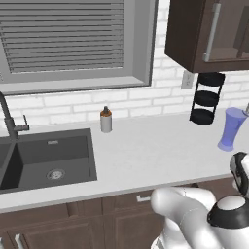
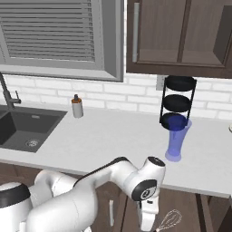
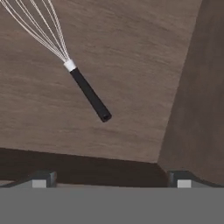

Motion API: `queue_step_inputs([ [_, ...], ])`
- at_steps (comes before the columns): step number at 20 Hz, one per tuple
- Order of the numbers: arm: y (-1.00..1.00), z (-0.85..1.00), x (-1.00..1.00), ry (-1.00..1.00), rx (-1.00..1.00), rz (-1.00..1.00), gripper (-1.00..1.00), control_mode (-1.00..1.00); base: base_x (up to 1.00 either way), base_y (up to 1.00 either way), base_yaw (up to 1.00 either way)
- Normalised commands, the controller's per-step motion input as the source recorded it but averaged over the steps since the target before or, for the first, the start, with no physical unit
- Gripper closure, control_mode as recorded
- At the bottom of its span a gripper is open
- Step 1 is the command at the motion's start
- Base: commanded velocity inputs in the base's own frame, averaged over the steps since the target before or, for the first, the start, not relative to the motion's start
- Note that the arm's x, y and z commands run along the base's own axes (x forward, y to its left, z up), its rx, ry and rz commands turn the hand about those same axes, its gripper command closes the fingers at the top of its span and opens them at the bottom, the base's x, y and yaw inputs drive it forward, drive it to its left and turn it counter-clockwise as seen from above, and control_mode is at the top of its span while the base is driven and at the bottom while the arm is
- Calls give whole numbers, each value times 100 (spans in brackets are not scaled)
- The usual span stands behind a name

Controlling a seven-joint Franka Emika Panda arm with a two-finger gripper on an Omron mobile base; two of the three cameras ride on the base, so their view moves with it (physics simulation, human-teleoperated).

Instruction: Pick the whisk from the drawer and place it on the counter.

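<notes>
One whisk point(image 3: 89, 94) lay loose on the drawer floor point(image 3: 131, 65), black handle pointing toward five o'clock in the hand view, wires toward eleven. Jaws hung above it, spread wide, gripping nothing. Pending: descent, grasp, lift, transfer to counter point(image 1: 146, 151).

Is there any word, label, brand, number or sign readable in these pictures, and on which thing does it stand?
None can be read.
The shaker bottle, blue glass, whisk, counter and drawer floor carry no text.
A faint mark on the sink wall is too small to read.
</notes>
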Motion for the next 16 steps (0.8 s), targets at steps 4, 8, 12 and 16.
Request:
queue_step_inputs([
  [4, -5, -27, 23, -1, 2, 9, -100, -100, 0, 0, 0],
  [8, -44, -57, 16, 0, 0, 16, -100, -100, 0, 0, 0],
  [12, -47, -52, -1, 0, 0, 18, -100, -100, 0, 0, 0],
  [16, -14, -47, 0, 0, 1, 18, -100, -100, 0, 0, 0],
])
